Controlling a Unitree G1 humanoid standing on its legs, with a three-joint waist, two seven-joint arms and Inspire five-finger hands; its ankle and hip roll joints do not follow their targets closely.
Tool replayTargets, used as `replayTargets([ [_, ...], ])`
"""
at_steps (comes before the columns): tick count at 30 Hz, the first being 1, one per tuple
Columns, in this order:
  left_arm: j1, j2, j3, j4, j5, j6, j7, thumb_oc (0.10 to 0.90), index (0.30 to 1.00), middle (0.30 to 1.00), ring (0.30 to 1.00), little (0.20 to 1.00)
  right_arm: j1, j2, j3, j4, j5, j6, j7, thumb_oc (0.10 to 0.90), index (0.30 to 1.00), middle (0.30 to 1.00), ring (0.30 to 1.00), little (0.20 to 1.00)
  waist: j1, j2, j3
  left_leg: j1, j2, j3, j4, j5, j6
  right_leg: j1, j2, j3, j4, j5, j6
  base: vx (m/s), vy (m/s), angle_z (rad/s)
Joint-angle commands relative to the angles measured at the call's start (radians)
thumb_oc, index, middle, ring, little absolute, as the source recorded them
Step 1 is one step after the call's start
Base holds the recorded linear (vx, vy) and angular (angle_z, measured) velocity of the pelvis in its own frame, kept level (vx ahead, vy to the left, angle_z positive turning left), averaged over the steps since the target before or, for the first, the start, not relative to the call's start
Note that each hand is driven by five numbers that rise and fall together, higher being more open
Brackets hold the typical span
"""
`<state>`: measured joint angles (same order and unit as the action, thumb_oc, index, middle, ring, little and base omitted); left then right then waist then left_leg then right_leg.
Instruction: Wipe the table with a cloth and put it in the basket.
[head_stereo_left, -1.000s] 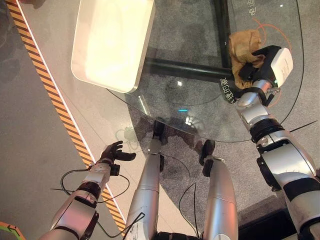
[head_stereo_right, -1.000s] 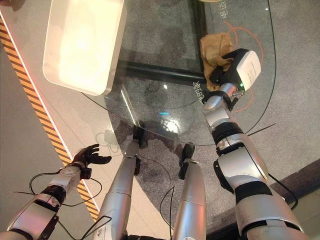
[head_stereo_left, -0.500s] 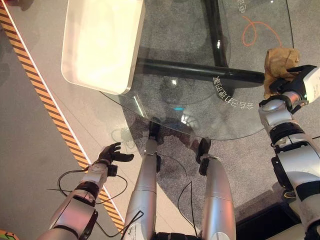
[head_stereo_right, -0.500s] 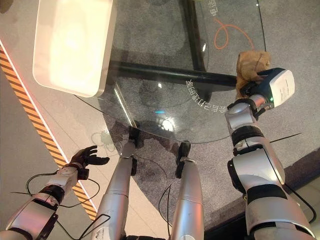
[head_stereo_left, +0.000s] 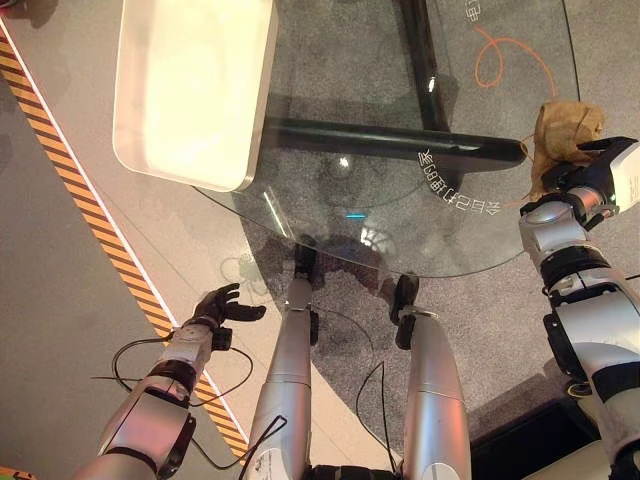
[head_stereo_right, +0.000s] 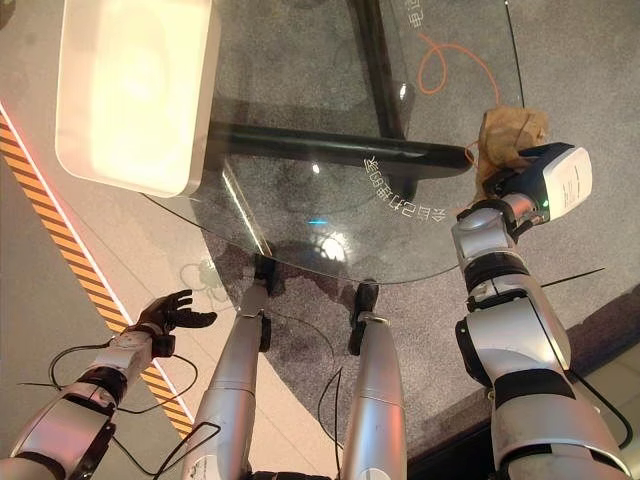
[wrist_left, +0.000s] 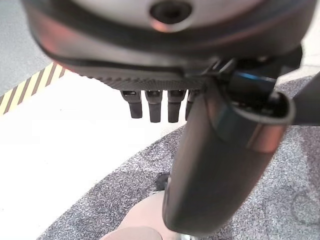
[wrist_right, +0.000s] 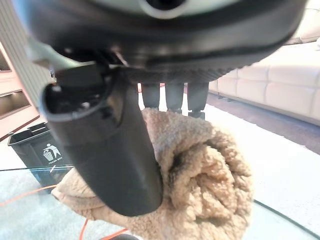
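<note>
Right wrist view: right hand (wrist_right: 120, 150) is gripping the tan cloth (wrist_right: 200, 175), having dragged it rightward to the glass table (head_stereo_left: 400, 230) edge; wiping is proceeding. Left hand (head_stereo_left: 225, 305) is hanging open, idle.

obstacle: white rectangular plastic basket (head_stereo_left: 190, 85) on round glass table (head_stereo_left: 400, 240) far-left | free: bare glass between it and right edge

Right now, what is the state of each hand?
Left hand: open, holding nothing.
Right hand: shut on the tan cloth.
</note>
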<state>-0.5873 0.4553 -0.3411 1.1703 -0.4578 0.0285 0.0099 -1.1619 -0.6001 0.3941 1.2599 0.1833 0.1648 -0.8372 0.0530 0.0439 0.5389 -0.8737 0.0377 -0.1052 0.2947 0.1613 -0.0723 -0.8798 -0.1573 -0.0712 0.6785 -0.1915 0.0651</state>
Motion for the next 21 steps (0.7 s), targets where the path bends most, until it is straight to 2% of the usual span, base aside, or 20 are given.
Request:
replayTargets([
  [1, 0.001, 0.014, -0.003, 0.082, -0.023, 0.005, 0.015, 0.8, 0.9, 0.9, 0.9, 0.9, -0.034, -0.156, 0.08, -0.043, -0.109, -0.052, -0.062, 0.1, 0.3, 0.3, 0.3, 0.2, 0.01, 0.025, -0.019, 0.045, -0.067, 0.084, 0.116, -0.184, 0.087, 0.009, 0.092, -0.05, -0.19, 0.143, -0.03, 0.0, 0.0, 0.0],
  [8, 0.014, -0.004, -0.015, 0.058, -0.026, 0.002, 0.034, 0.8, 0.9, 0.9, 0.9, 0.9, -0.08, -0.125, 0.152, -0.17, -0.189, -0.088, -0.042, 0.1, 0.3, 0.3, 0.3, 0.2, 0.014, 0.027, -0.019, 0.043, -0.072, 0.081, 0.119, -0.184, 0.085, 0.009, 0.09, -0.054, -0.189, 0.138, -0.034, 0.0, 0.002, -0.03],
  [14, 0.032, -0.028, -0.024, 0.016, -0.019, 0.005, 0.059, 0.8, 0.9, 0.9, 0.9, 0.9, -0.118, -0.083, 0.23, -0.352, -0.232, -0.048, -0.033, 0.1, 0.3, 0.3, 0.3, 0.2, 0.024, 0.029, -0.019, 0.042, -0.079, 0.081, 0.122, -0.182, 0.084, 0.013, 0.087, -0.064, -0.185, 0.127, -0.044, 0.0, 0.002, -0.04],
  [21, 0.041, -0.048, -0.035, -0.002, -0.011, 0.009, 0.076, 0.8, 0.9, 0.9, 0.9, 0.9, -0.137, -0.042, 0.271, -0.451, -0.262, -0.017, -0.023, 0.1, 0.3, 0.3, 0.3, 0.2, 0.033, 0.036, -0.019, 0.044, -0.087, 0.08, 0.12, -0.177, 0.085, 0.017, 0.084, -0.071, -0.184, 0.123, -0.05, 0.0, 0.0, 0.0],
])
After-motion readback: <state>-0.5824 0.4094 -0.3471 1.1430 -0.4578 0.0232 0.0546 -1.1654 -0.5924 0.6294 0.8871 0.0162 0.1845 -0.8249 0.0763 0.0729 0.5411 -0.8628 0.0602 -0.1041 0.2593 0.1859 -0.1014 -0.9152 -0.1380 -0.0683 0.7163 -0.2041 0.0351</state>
